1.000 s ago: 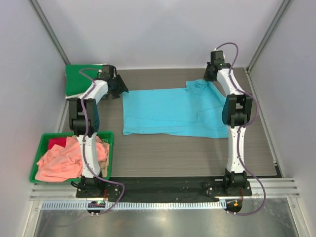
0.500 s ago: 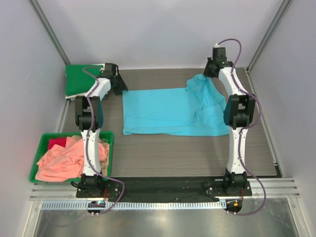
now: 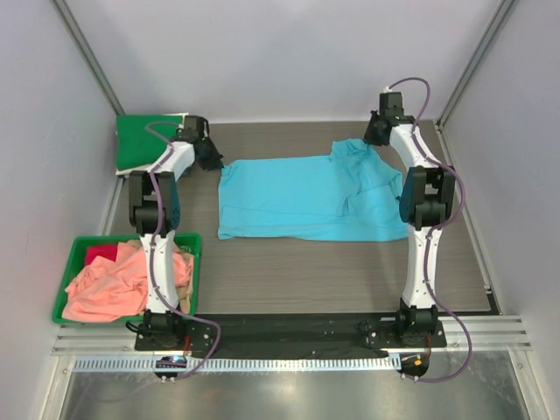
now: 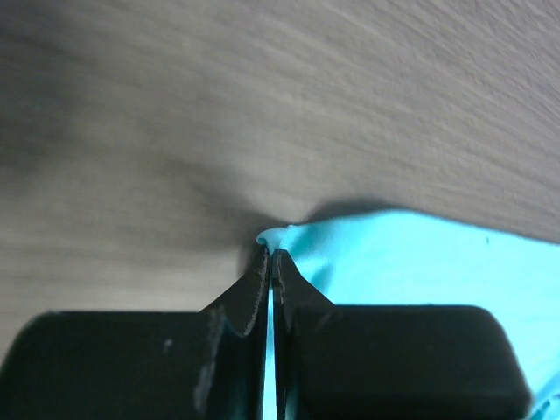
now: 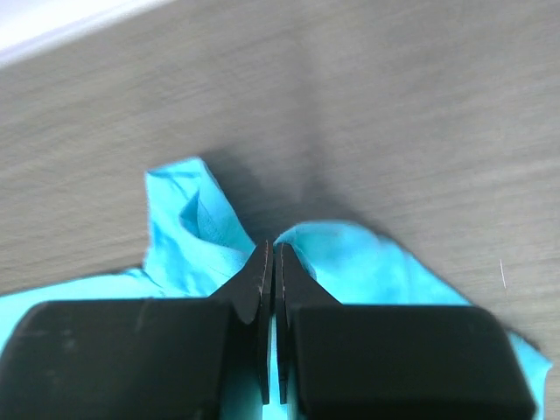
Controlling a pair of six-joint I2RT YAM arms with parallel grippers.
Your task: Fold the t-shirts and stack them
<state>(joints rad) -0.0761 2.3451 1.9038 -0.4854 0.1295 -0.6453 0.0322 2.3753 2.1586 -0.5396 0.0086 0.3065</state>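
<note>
A sky-blue shirt (image 3: 302,197) lies spread flat in the middle, a green shirt (image 3: 140,144) sits folded far left, and a salmon-pink shirt (image 3: 105,287) lies crumpled near left.

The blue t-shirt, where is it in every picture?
Top view: the blue t-shirt is spread mid-table, between both arms.
Left wrist view: the blue t-shirt fills the lower right, its corner pinched by the left hand.
Right wrist view: the blue t-shirt lies bunched low in the middle, pinched by the right hand.
Shared landmark: the grey wooden table lies under it in all three.
</note>
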